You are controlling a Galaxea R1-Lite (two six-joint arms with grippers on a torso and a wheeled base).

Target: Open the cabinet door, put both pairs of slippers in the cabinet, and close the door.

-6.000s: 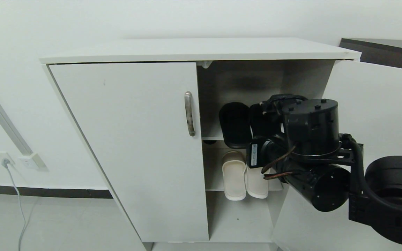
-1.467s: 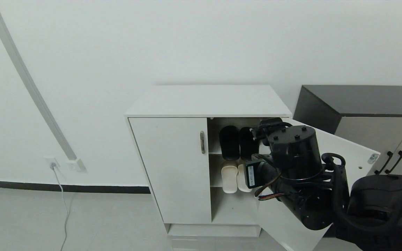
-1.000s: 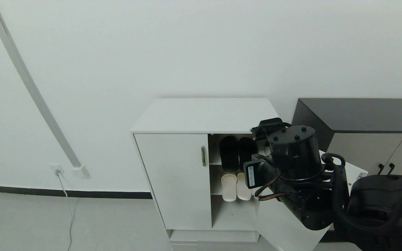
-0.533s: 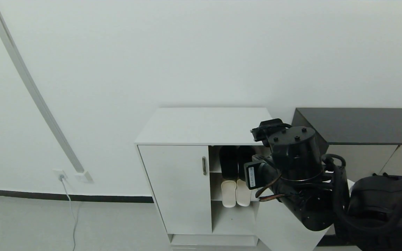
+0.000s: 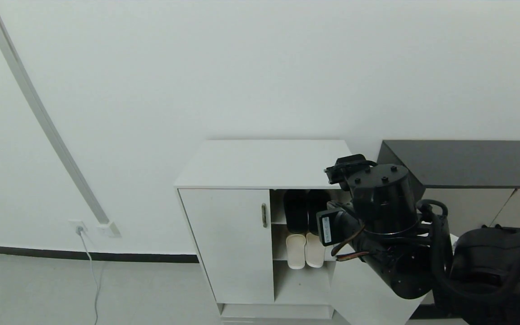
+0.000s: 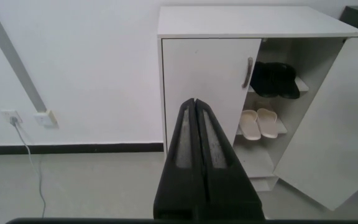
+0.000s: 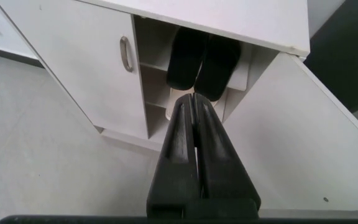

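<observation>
The white cabinet (image 5: 260, 162) stands against the wall with its left door (image 5: 228, 243) shut and its right door (image 5: 368, 293) swung open. A black pair of slippers (image 5: 296, 210) lies on the upper shelf, a white pair of slippers (image 5: 305, 250) on the shelf below. My right arm (image 5: 377, 216) hangs in front of the open side, clear of the shelves. My right gripper (image 7: 194, 102) is shut and holds nothing, pointing at the black slippers (image 7: 204, 59) from a distance. My left gripper (image 6: 195, 106) is shut and empty, well back from the cabinet (image 6: 260, 22).
A dark grey cabinet (image 5: 467, 162) stands right of the white one, close behind the open door (image 6: 347, 124). A wall socket with a cable (image 5: 79, 225) and a slanted conduit (image 5: 39, 113) are at the left. Bare floor (image 5: 106, 293) lies before the cabinet.
The camera has backed away: the cabinet looks smaller and lower than 6 s ago. My right arm, then inside by the black slippers, is now outside. Little differs over the last half second.
</observation>
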